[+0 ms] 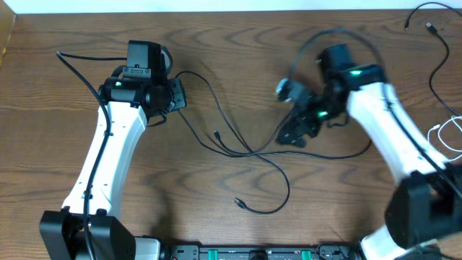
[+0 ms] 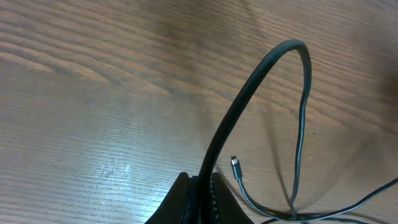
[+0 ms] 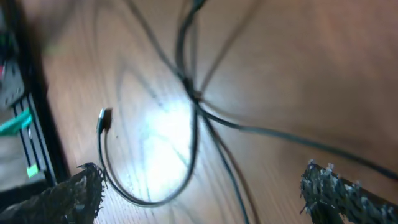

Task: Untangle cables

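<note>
Overhead, the black cables [image 1: 249, 150] are lying loosely tangled at the middle of the table [image 1: 216, 36], their strands crossing one another between the two arms. One black strand [image 1: 206, 87] is running from the crossing up and left to the left gripper [image 1: 177, 92]. Another is looping down toward the near edge and ending in a small plug [image 1: 238, 203], while a second plug [image 1: 216, 134] is resting just left of the crossing. A white cable [image 1: 442, 134] is lying well apart at the right edge, with a separate black cable [image 1: 432, 50] curving above it in the far right corner.

From the left wrist, the left gripper's fingers [image 2: 180, 202] are pressing together on the black strand, which is arching up out of them and bending back down to the wood.

The right gripper [image 1: 294, 136] is hovering over the right side of the tangle. Its wrist view is blurred, yet it is showing the fingers [image 3: 68, 196] standing wide apart, with the crossing strands lying on the table below and between them.
</note>
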`<state>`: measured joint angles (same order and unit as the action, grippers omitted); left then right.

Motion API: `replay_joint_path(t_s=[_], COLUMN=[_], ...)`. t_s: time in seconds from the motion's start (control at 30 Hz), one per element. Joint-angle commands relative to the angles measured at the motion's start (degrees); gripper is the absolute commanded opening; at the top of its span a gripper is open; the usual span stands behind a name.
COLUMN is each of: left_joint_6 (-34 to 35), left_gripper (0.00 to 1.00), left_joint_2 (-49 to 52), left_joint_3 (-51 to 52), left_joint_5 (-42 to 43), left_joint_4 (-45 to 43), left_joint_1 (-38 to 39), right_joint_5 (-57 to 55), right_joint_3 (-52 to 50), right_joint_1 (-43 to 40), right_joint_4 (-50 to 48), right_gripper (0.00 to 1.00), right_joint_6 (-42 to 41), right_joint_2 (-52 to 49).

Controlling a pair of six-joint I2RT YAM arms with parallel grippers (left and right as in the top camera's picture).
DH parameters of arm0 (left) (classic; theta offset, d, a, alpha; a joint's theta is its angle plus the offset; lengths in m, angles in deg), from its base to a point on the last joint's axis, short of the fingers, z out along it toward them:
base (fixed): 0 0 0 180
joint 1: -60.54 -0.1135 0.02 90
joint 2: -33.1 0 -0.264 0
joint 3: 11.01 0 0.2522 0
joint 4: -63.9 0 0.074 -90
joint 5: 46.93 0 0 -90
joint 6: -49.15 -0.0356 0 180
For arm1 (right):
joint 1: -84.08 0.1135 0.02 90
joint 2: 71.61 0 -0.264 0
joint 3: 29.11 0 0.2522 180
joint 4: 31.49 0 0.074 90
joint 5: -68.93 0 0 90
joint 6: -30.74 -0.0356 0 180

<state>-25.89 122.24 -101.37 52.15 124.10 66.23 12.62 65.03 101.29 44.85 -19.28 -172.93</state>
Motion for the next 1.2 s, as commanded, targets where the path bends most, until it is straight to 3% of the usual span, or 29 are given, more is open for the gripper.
replay_joint_path(t_s=[0.0, 0.23, 0.53, 0.57, 0.63, 1.1, 1.17], left_joint_6=[-0.8, -0.8, -0.8, -0.8, -0.8, -0.8, -0.8], left_gripper=[0.08, 0.08, 0.09, 0.15, 0.16, 0.17, 0.26], left_joint_2=[0.6, 0.6, 0.7, 0.7, 0.7, 0.7, 0.7], left_joint_3=[-0.4, -0.4, -0.4, -0.4, -0.4, -0.4, -0.4], left_joint_5=[0.6, 0.3, -2.5, -2.5, -2.5, -7.8, -10.2], left_joint_4=[0.2, 1.0, 1.2, 1.2, 1.2, 2.7, 3.7], left_joint_1=[-0.1, -0.1, -0.1, -0.1, -0.1, -0.2, -0.2], right_joint_5=[0.4, -7.4, -1.6, -1.6, -2.3, -17.1, -19.3], right_joint_3=[0.2, 0.2, 0.2, 0.2, 0.2, 0.0, -0.2], right_joint_1=[4.9, 10.8, 13.4, 14.2, 15.4, 19.9, 19.9], right_joint_4=[-0.6, -6.4, -7.8, -8.2, -8.4, -8.3, -9.1], right_gripper=[0.99, 0.92, 0.94, 0.93, 0.92, 0.82, 0.81], right_joint_6=[5.7, 2.8, 2.9, 2.8, 2.7, -4.2, -5.8], right_joint_2=[-3.3, -10.1, -15.3, -16.4, -17.9, -20.6, -20.7])
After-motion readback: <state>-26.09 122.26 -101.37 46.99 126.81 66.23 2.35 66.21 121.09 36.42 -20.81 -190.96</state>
